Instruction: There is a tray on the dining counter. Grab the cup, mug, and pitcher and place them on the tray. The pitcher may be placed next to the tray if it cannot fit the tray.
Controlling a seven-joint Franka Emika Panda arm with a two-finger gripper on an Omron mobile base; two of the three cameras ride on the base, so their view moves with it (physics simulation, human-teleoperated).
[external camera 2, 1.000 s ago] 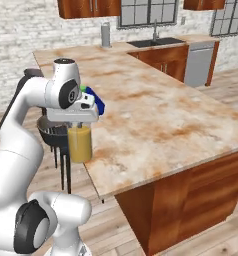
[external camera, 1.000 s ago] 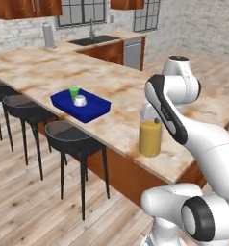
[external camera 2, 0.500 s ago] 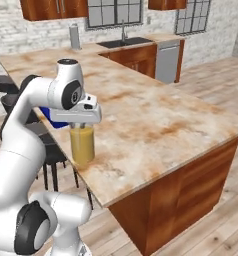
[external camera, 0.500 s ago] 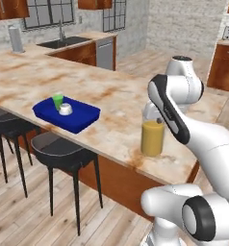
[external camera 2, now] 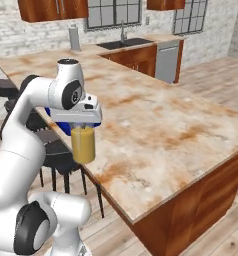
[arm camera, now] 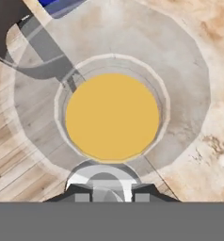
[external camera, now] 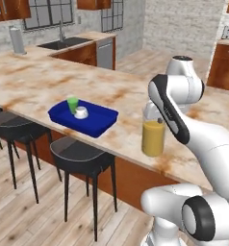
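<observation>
Since a second ago my base has driven along the dining counter (external camera: 49,81), shifting both views. My gripper (external camera 2: 81,122) is clamped on the pitcher (external camera: 153,134), holding it by its top at the counter's near edge. Cup (external camera: 73,104) and mug (external camera: 81,112) sit on the tray (external camera: 95,122), well apart from the pitcher.

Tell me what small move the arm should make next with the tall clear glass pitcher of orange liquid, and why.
Probably carry the tall clear glass pitcher of orange liquid toward the flat royal-blue tray. The tool grips its top, and the green tumbler and white mug already sit on the tray.
</observation>
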